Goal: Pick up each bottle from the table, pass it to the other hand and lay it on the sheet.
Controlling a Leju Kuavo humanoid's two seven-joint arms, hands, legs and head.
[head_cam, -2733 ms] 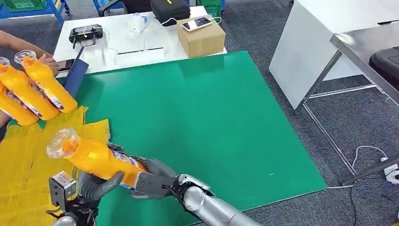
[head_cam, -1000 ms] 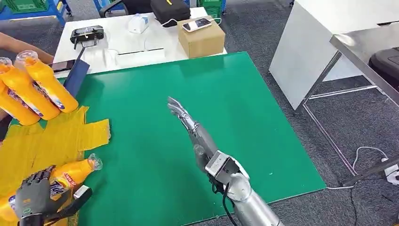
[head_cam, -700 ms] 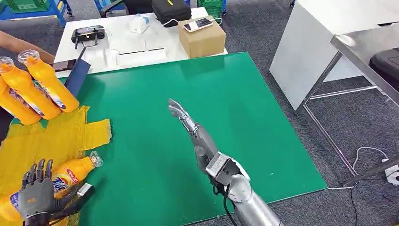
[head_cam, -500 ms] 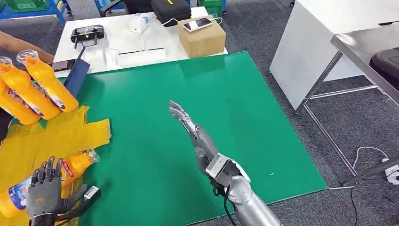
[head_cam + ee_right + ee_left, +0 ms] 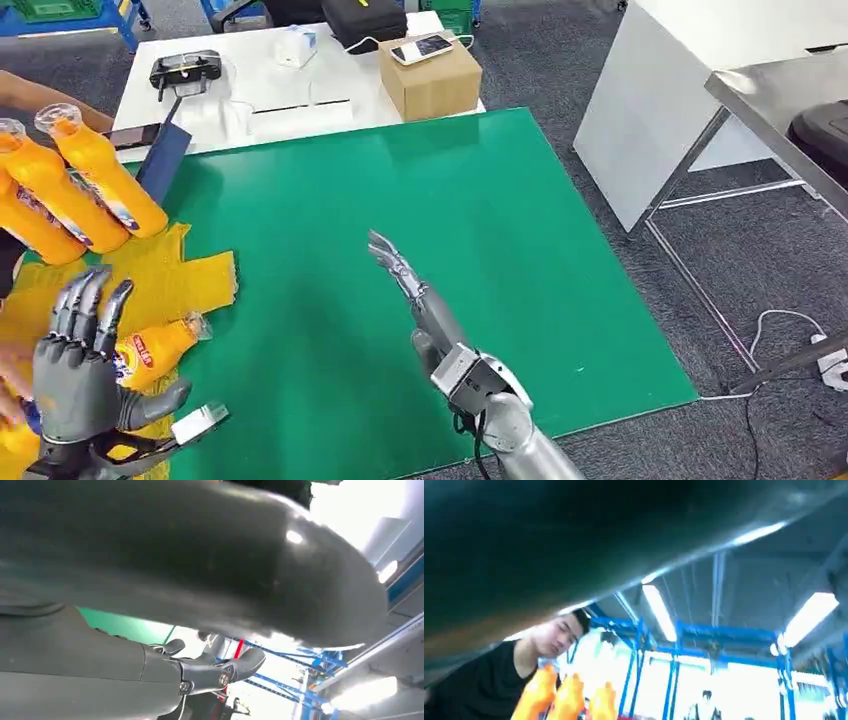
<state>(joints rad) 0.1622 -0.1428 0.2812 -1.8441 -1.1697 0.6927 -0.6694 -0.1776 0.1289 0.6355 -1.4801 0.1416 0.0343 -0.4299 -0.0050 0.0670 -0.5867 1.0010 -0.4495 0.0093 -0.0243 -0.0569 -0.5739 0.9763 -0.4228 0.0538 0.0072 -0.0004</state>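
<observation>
One orange bottle (image 5: 150, 347) lies on the yellow sheet (image 5: 170, 275) near the green table's (image 5: 420, 200) left edge, so that pass looks finished; the left hand (image 5: 75, 365) hovers above it, fingers spread, holding nothing. The right hand (image 5: 415, 295) stretches flat and empty over the table's middle; three more bottles (image 5: 70, 190) wait at the far-left edge, standing on their own.

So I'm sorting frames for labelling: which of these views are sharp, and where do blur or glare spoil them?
Head view: sharp and evenly lit, the green mat and left hand crisp. Left wrist view: soft and motion-blurred, a dark blurred shape across the upper left, ceiling lights and bright background blown out, orange bottles smeared. Right wrist view: a dark out-of-focus mass close to the lens, the right hand's fingers fairly clear, overexposed background.
</observation>
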